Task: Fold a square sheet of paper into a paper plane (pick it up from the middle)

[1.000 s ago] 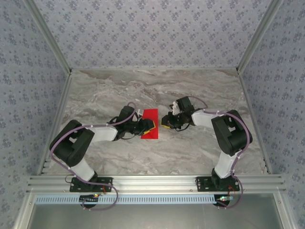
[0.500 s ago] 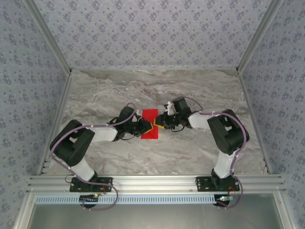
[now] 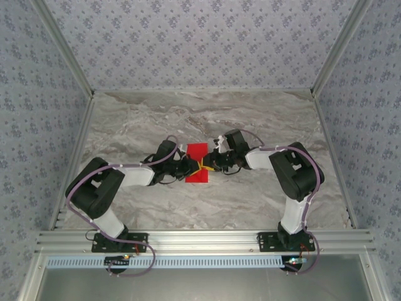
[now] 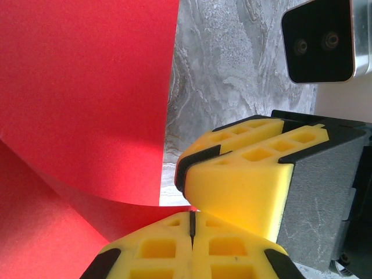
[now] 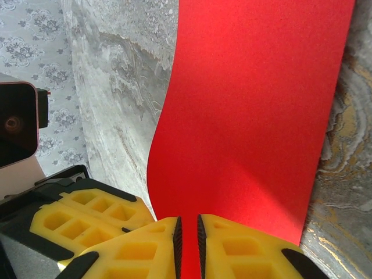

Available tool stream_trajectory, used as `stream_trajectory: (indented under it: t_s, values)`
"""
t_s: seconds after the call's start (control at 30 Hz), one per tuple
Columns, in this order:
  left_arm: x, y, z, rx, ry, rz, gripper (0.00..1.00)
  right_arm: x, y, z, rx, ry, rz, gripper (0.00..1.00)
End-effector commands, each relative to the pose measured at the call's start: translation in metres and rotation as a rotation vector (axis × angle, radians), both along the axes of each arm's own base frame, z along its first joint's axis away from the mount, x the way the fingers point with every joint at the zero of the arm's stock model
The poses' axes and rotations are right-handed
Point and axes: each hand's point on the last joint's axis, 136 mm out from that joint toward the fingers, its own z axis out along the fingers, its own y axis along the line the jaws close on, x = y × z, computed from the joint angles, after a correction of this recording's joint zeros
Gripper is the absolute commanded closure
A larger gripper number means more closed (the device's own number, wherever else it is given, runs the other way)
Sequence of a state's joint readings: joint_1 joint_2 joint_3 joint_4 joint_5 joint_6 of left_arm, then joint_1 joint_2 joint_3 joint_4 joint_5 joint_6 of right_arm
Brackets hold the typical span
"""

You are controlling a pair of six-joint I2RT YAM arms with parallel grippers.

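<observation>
Between two meeting grippers, the square sheet of paper point(image 3: 197, 162) is pinched by the left gripper point(image 4: 192, 224) only, apparently steadying its middle for folding.

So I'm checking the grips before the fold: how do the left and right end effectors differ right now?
The left end effector has its yellow pads pressed fully together, while the right end effector shows a thin slit between its pads. The left one comes at the red sheet of paper from the left, the right one from the right. Only the left one is pinching the middle of the sheet, which curls up off the table.
</observation>
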State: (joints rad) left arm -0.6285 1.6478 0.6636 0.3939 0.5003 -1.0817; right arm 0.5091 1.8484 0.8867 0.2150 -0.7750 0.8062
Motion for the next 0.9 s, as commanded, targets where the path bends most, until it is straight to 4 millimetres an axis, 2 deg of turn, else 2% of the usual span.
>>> stream_trajectory:
  t_s: [0.0, 0.3, 0.63, 0.87]
  values:
    - [0.001, 0.003, -0.007, 0.018, -0.012, 0.000, 0.99, -0.006, 0.001, -0.003, 0.006, 0.026, 0.008, 0.82]
    - [0.000, 0.004, -0.011, 0.026, -0.003, -0.001, 1.00, -0.005, -0.009, 0.000, 0.004, 0.012, -0.018, 0.79]
    - [0.000, 0.004, -0.012, 0.028, -0.003, -0.001, 1.00, -0.006, -0.002, 0.007, 0.048, 0.003, -0.008, 0.79]
    - [0.004, 0.005, -0.011, 0.035, -0.010, 0.004, 1.00, -0.015, -0.018, -0.002, -0.040, -0.089, 0.002, 0.80]
